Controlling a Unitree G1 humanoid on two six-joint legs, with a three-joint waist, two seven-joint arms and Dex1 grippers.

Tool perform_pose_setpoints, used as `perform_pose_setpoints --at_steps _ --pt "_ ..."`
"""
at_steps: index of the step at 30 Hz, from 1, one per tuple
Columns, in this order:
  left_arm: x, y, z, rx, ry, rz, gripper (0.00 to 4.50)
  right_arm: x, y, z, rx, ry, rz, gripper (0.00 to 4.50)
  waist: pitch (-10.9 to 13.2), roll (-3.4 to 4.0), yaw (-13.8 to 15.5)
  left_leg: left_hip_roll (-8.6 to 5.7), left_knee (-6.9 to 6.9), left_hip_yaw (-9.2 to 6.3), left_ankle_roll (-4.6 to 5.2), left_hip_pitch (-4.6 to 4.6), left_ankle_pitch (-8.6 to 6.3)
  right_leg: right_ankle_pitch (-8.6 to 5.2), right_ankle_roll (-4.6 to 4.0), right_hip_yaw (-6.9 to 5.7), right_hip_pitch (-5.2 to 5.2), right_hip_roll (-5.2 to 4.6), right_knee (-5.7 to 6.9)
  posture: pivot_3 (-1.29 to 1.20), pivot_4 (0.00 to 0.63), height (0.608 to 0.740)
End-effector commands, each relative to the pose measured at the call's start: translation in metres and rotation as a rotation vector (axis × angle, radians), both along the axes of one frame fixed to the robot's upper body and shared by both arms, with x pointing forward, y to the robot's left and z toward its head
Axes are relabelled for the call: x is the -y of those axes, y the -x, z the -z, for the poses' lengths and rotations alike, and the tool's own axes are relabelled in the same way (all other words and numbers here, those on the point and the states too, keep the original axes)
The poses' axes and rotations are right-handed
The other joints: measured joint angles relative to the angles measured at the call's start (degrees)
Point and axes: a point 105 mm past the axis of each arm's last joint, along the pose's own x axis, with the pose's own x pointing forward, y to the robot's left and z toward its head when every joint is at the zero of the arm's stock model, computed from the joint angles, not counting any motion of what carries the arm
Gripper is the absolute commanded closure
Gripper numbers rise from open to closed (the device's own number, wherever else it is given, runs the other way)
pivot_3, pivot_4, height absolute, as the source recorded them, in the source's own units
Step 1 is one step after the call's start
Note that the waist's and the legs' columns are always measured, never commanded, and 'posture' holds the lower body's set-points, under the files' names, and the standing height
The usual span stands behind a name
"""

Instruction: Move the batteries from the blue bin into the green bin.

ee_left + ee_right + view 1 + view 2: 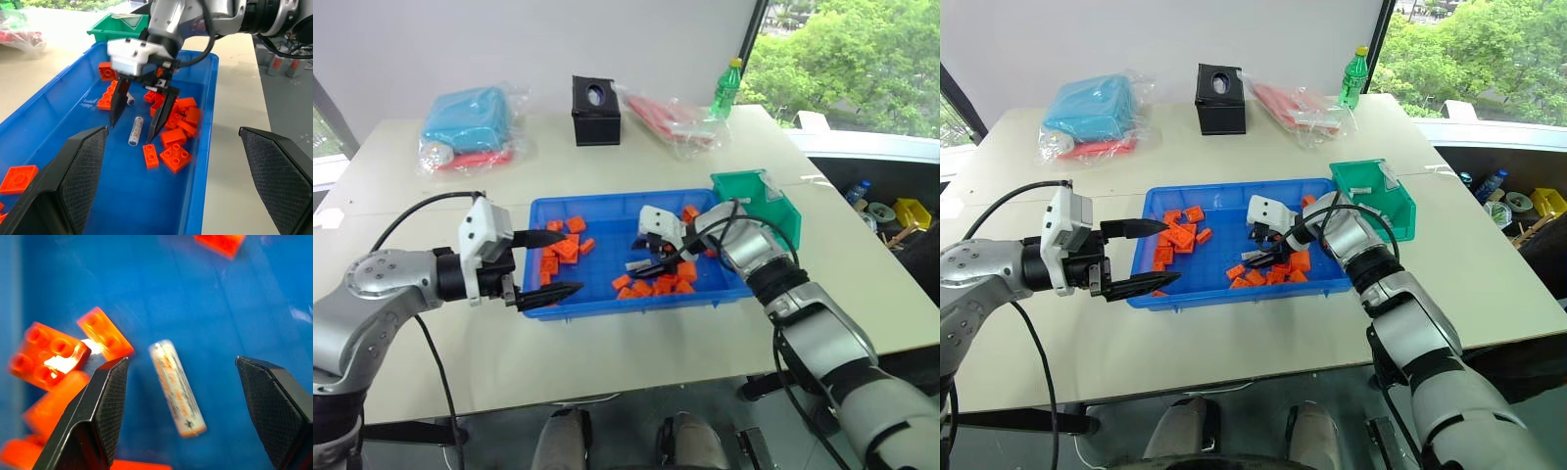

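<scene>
The blue bin (pixel 636 305) lies mid-table, scattered with orange bricks (pixel 564 249). On its floor lies one of the batteries (pixel 135 130), a silver cylinder with orange print, also seen as the battery (pixel 177 387). A second battery (pixel 130 100) peeks out behind a finger. My right gripper (pixel 132 133) points down into the bin, open, with its fingertips on either side of the first battery and not closed on it. My left gripper (pixel 570 262) hovers open and empty over the bin's left end. The green bin (pixel 759 201) stands at the blue bin's far right corner.
More orange bricks (pixel 661 284) cluster beside my right gripper. At the table's back stand a black box (pixel 595 110), a green bottle (pixel 726 90), a bagged light-blue item (pixel 470 122) and a bag of red things (pixel 671 117). The table's right edge is close behind the green bin.
</scene>
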Motion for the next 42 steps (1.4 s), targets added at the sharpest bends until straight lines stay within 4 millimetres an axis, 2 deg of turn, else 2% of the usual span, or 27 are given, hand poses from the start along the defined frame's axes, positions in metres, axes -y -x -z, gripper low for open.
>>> perform_pose_setpoints --at_steps 1,6,8,11,13,14,17,18,20,22,24,27,29,30,33,36,38,42 --pt "0.0 0.0 -0.013 0.061 0.006 0.001 0.0 -0.001 -0.005 -0.008 0.04 0.007 -0.01 1.79 0.0 -0.02 -0.1 -0.02 0.0 0.0 0.0 0.0 0.0 0.0 0.0 0.0 0.0 0.0 0.0 0.0 0.15 0.63" --pt "0.0 -0.001 -0.015 0.065 0.01 0.001 0.0 -0.001 -0.006 -0.014 0.061 -0.011 -0.017 4.42 0.0 -0.02 -0.1 0.01 0.0 -0.01 -0.03 0.01 0.02 0.0 0.0 0.0 0.0 0.04 0.02 0.0 0.15 0.63" --pt "0.0 -0.002 -0.015 0.066 0.011 0.001 0.0 -0.004 -0.008 -0.029 0.085 -0.071 0.013 4.45 0.0 -0.01 0.0 0.01 0.0 -0.01 -0.02 0.01 0.01 0.0 0.0 0.0 0.01 0.04 0.01 0.0 0.15 0.63" --pt "0.0 -0.002 -0.015 0.067 0.012 0.002 0.0 -0.005 -0.014 -0.06 0.114 -0.209 0.106 4.45 0.0 0.02 -0.1 0.02 0.0 -0.02 -0.04 -0.01 0.02 0.01 -0.02 0.0 -0.01 0.04 0.01 0.0 0.15 0.63" --pt "0.001 -0.002 -0.014 0.063 0.014 0.003 0.0 0.012 -0.022 -0.092 0.161 -0.332 0.255 4.45 0.0 0.04 0.0 0.03 0.0 -0.03 -0.15 -0.01 0.09 0.02 -0.02 0.0 -0.01 0.04 0.02 0.0 0.15 0.63" --pt "0.001 -0.001 -0.014 0.062 0.015 0.003 0.0 0.019 -0.024 -0.101 0.174 -0.365 0.303 4.45 0.0 0.03 0.0 0.04 0.0 -0.04 -0.16 -0.02 0.09 0.02 -0.03 0.0 0.0 0.04 0.02 0.0 0.15 0.63" --pt "0.002 -0.001 -0.011 0.054 0.019 0.004 0.0 0.077 -0.036 -0.121 0.221 -0.442 0.607 4.45 0.0 -0.04 0.6 0.04 0.02 -0.09 -0.14 -0.01 0.08 0.03 -0.06 0.0 0.07 0.02 -0.02 0.0 0.15 0.63" --pt "0.002 -0.001 -0.011 0.053 0.02 0.004 0.0 0.091 -0.037 -0.123 0.228 -0.449 0.672 4.45 0.0 -0.04 1.0 0.03 0.02 -0.09 -0.1 -0.01 0.06 0.05 -0.08 0.0 0.08 0.0 -0.04 0.0 0.15 0.63" --pt "0.003 -0.001 -0.01 0.049 0.023 0.009 0.0 0.138 -0.038 -0.114 0.249 -0.39 0.867 4.45 -0.1 -0.08 1.5 0.01 0.05 -0.05 -0.04 0.0 0.02 0.05 -0.11 0.0 0.09 -0.05 -0.05 0.0 0.15 0.63" --pt "0.005 -0.002 -0.009 0.046 0.027 0.014 0.0 0.175 -0.034 -0.104 0.232 -0.35 1.019 4.45 -0.1 -0.1 1.4 -0.03 0.05 -0.04 -0.01 0.0 0.0 0.05 -0.12 0.0 0.1 -0.09 -0.06 0.0 0.15 0.63" --pt "0.006 -0.002 -0.009 0.046 0.029 0.02 0.0 0.19 -0.03 -0.098 0.209 -0.341 1.084 4.45 -0.1 -0.15 1.1 -0.05 0.05 0.01 0.01 0.0 -0.01 0.05 -0.11 0.0 0.1 -0.11 -0.07 0.0 0.15 0.63" --pt "0.007 -0.004 -0.009 0.046 0.033 0.029 0.0 0.197 -0.027 -0.091 0.195 -0.321 1.109 4.45 -0.1 0.05 0.3 -0.04 -0.03 0.09 0.01 0.03 0.0 0.06 -0.09 0.0 0.05 -0.09 -0.06 0.0 0.15 0.63" --pt "0.008 -0.006 -0.01 0.049 0.034 0.036 0.0 0.197 -0.027 -0.088 0.19 -0.322 1.112 3.35 -0.1 0.09 -0.4 0.0 -0.07 0.09 -0.02 0.04 0.02 0.07 -0.09 0.0 0.07 -0.02 -0.02 0.0 0.15 0.63" --pt "0.009 -0.007 -0.01 0.051 0.036 0.039 0.0 0.195 -0.028 -0.089 0.192 -0.332 1.11 3.09 -0.1 0.09 -0.4 0.02 -0.06 0.11 -0.04 0.04 0.04 0.07 -0.09 0.0 0.1 -0.01 -0.02 0.0 0.15 0.63" --pt "0.01 -0.009 -0.011 0.056 0.038 0.045 0.0 0.195 -0.031 -0.098 0.22 -0.36 1.107 1.64 -0.1 0.08 -0.3 0.05 -0.03 0.1 -0.03 0.07 0.03 0.07 -0.08 -0.01 0.04 0.04 -0.04 0.0 0.15 0.63" --pt "0.011 -0.009 -0.011 0.058 0.039 0.046 0.0 0.196 -0.028 -0.107 0.231 -0.384 1.115 1.64 -0.1 0.04 0.0 0.05 0.0 0.09 0.02 0.06 0.0 0.07 -0.09 -0.01 0.04 0.04 -0.05 0.0 0.15 0.63" --pt "0.01 -0.009 -0.01 0.057 0.038 0.043 0.0 0.184 -0.023 -0.114 0.221 -0.426 1.11 1.64 -0.1 0.08 0.2 0.05 0.01 0.06 0.03 0.04 0.0 0.07 -0.1 0.0 0.06 0.03 -0.06 0.0 0.15 0.63" --pt "0.01 -0.007 -0.009 0.054 0.042 0.035 0.0 0.127 -0.003 -0.115 0.121 -0.503 1.034 1.64 -0.2 -0.04 -0.1 0.1 -0.03 0.0 0.03 0.05 0.0 0.07 -0.1 -0.01 0.05 0.0 -0.04 0.0 0.15 0.63"
